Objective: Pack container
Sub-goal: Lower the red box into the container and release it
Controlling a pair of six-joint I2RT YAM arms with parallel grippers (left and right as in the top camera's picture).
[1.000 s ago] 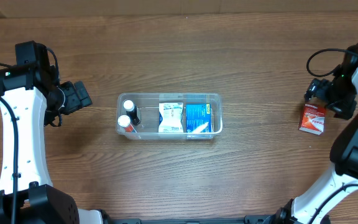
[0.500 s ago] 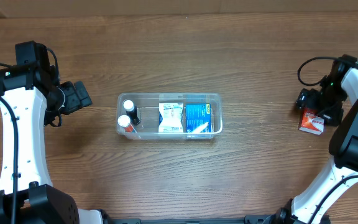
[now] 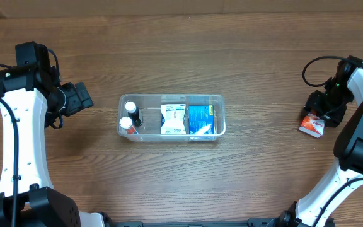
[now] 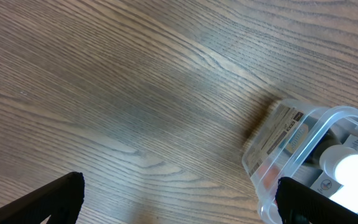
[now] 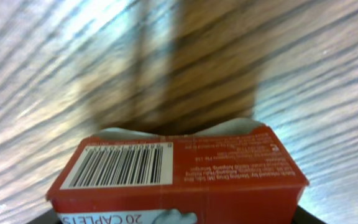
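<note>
We judge packing mostly done. The container (image 3: 171,137) sits in the middle of the counter (image 3: 251,57), holding two bottles (image 3: 128,115), a white packet (image 3: 173,119) and a blue box (image 3: 201,120). One red box (image 3: 312,126) lies outside it, well apart at the right. The right end effector (image 3: 319,113) is at that box; we cannot tell whether it grips. The left end effector (image 4: 179,202) is spread wide and empty.

Clear container (image 3: 171,118) upright mid-table, w/ bottles, boxes inside.
</note>
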